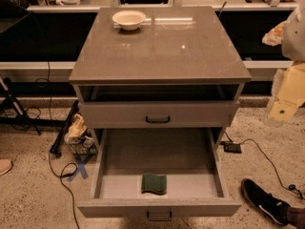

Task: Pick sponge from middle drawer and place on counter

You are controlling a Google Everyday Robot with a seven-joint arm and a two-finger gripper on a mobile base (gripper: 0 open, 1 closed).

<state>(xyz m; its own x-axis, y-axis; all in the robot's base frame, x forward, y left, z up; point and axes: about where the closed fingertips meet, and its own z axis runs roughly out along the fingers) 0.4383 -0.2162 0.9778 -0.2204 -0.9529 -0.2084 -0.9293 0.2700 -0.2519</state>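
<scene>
At the right edge of the view, off the cabinet's right side, my gripper (288, 97) hangs about level with the counter's front edge, which lies straight to its left. I cannot tell whether my gripper is released or clenched. Down and well to its left, the middle drawer (124, 151) stands pulled out. The sponge (154, 183) lies flat on the drawer's grey floor, green face up, near the front wall and about midway across, touching neither side wall. Up and to the left of my gripper spreads the counter (162, 51), with a cream bowl (128, 19) sitting near its far edge. Below my gripper, on the speckled floor, lies a black shoe (264, 204).
</scene>
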